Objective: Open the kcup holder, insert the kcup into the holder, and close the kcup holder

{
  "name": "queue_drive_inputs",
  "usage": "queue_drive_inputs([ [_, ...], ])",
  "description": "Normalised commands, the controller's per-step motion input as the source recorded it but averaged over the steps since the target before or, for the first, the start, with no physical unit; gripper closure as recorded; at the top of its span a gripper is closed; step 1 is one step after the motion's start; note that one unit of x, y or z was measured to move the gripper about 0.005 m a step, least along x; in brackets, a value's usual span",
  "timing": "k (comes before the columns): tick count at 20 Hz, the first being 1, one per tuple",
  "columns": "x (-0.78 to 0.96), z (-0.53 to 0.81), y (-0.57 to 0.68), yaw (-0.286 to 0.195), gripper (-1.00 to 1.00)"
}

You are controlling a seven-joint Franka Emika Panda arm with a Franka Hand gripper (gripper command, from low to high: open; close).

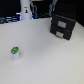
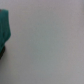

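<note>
In the exterior view the kcup holder (image 1: 64,25), a black boxy unit with two stacked drawer fronts, stands on the white table at the exterior view's right, toward the back. Both drawer fronts look pushed in. The kcup (image 1: 15,52), a small white pod with a green top, stands upright on the table at the exterior view's left, far from the holder. A gripper finger shows in the wrist view. The wrist view is blurred: a pale grey surface (image 2: 50,45) with the teal finger (image 2: 4,27) at one edge.
A tall white bottle-shaped object (image 1: 26,9) with a dark mark stands at the back on the exterior view's left. Dark clutter (image 1: 10,19) lines the table's far edge. The white tabletop (image 1: 45,55) spreads between the kcup and the holder.
</note>
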Motion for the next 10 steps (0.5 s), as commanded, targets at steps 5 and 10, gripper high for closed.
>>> queue_drive_inputs([
  [5,-0.51,0.07,0.53,-0.183,-1.0],
  [10,-0.48,0.02,0.58,-0.176,-1.0],
])
